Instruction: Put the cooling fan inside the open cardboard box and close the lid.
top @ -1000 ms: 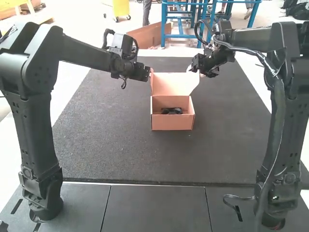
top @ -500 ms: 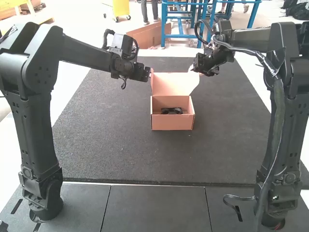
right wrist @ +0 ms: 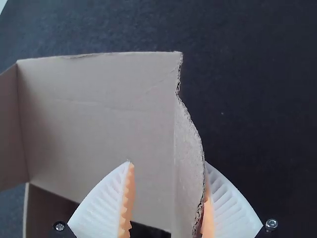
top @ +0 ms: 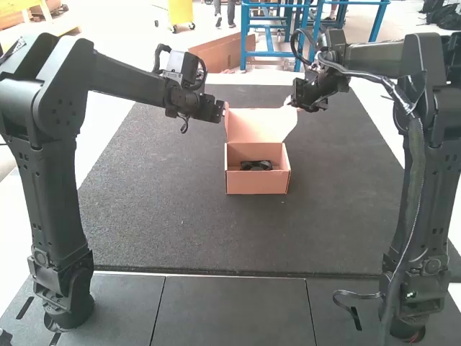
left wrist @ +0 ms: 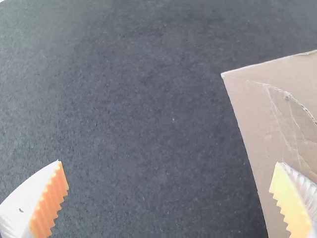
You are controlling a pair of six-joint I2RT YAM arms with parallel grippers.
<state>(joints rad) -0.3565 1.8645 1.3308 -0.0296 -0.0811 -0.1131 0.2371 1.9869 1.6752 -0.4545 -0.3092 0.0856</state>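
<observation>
Your cooling fan [top: 256, 165] is boxed, lid [top: 259, 125] upright.
It lies inside the cardboard box [top: 258, 182]; your left hand [top: 218, 109] gapes open at the lid's edge, right hand [top: 294, 101] straddles the side flap, unclamped.

A dark mat [top: 158, 209] lies flat, black panels [top: 230, 310] along its near edge.

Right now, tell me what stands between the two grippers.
The upright box lid stands between the left gripper and the right gripper in the high view; in the right wrist view its side flap sits between that gripper's fingers.
</observation>
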